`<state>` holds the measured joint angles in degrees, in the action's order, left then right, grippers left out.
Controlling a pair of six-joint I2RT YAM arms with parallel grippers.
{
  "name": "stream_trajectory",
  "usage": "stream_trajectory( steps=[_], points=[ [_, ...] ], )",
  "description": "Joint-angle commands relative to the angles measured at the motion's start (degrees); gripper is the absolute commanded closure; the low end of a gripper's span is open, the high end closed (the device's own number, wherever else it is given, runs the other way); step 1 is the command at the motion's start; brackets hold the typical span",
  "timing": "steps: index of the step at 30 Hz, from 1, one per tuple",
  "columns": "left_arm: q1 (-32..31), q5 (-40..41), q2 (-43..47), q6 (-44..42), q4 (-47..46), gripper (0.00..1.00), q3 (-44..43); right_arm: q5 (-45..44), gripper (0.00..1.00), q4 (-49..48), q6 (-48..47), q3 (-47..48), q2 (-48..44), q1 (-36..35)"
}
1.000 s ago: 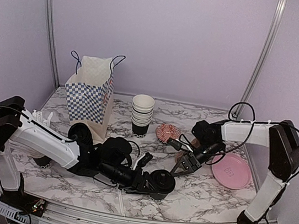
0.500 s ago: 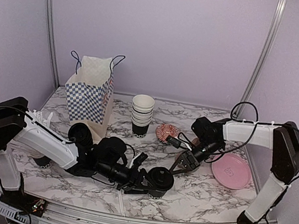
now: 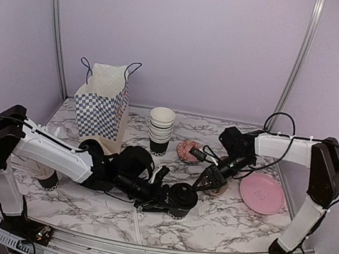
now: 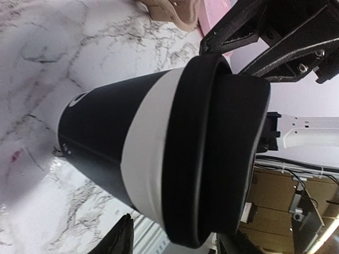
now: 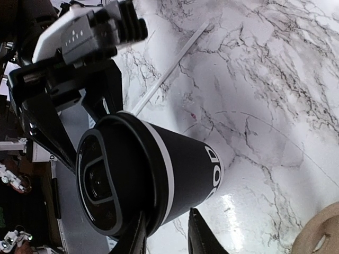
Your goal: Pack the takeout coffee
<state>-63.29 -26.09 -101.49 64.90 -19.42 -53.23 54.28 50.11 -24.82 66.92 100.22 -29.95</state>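
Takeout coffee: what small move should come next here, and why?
Probably the left gripper should leave the takeout coffee on the table in front of the right gripper and draw back. Its lid is on, it is upright, the left fingers flank it, and the right gripper is open beside it.

takeout coffee cup [image 4: 106,137]: black, white band under the rim, white print near the base. lid [image 4: 228,159]: black. table [image 3: 232,221]: white marble, grey veining. paper bag [image 3: 102,108]: blue-and-white check, pale top, dark blue handles. plate [image 3: 261,193]: pink. cup stack [image 3: 161,126]: white, bottom cup black. walls [image 3: 181,40]: pale lilac.
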Motion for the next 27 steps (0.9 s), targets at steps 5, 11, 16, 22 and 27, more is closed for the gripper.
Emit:
stream_trajectory(
  steps=[5,11,16,22,27],
  points=[
    [2.0,21.8,1.7,-8.3,25.0,0.44,-4.0,-3.4,0.57,4.0,-4.0,3.3,-2.2,1.6],
    [1.0,23.7,5.1,-12.0,25.0,0.41,-4.5,-5.1,0.46,4.6,-3.3,4.9,-3.4,2.6],
    [0.7,25.5,7.6,-14.3,24.5,0.40,-4.7,-5.9,0.45,4.6,-3.2,4.7,-3.6,2.6],
    [0.2,28.8,9.7,-16.8,23.3,0.38,-4.6,-7.3,0.45,4.6,-3.1,4.5,-3.9,2.8],
    [-0.1,30.5,10.9,-19.5,23.1,0.37,-4.5,-10.4,0.41,5.8,-4.0,5.1,-5.3,2.7]
  ],
)
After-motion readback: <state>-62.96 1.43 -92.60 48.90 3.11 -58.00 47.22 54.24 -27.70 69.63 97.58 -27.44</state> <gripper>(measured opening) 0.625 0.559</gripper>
